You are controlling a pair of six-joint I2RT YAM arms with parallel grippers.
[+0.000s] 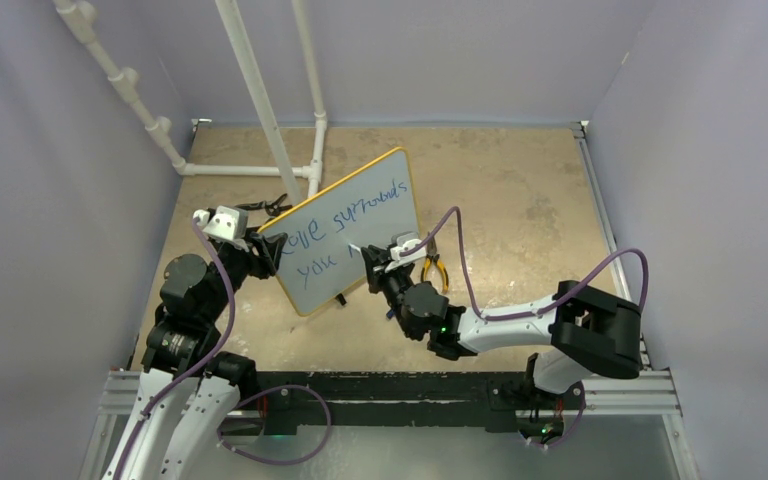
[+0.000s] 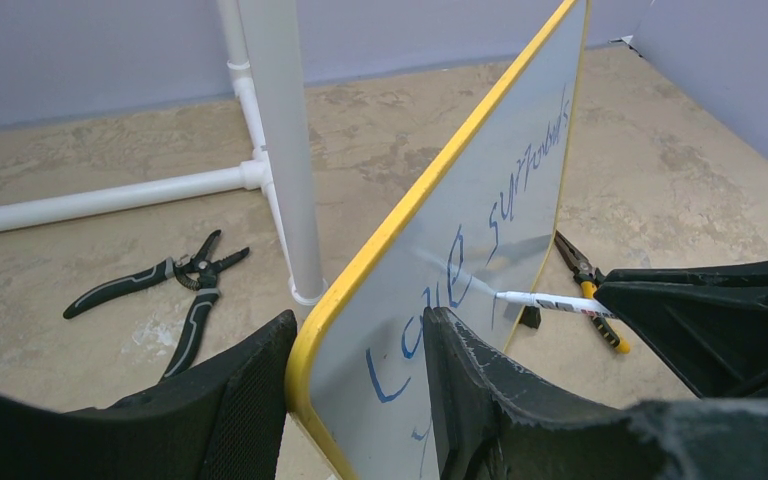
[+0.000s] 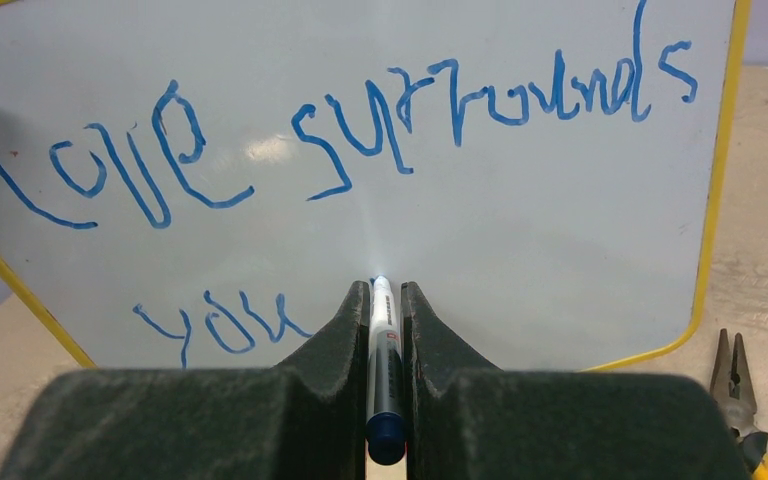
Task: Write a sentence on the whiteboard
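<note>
At the whiteboard's (image 1: 350,235) corner, the left gripper (image 2: 358,345) clamped its edge; the right gripper (image 3: 384,295) pinched a marker (image 3: 384,345) (tip against the board).

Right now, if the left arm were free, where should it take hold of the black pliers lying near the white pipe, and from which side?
Probably from straight above, at the joint of the black pliers. They lie flat on the table with handles spread apart, so the joint is the narrow, balanced part to close across.
</note>
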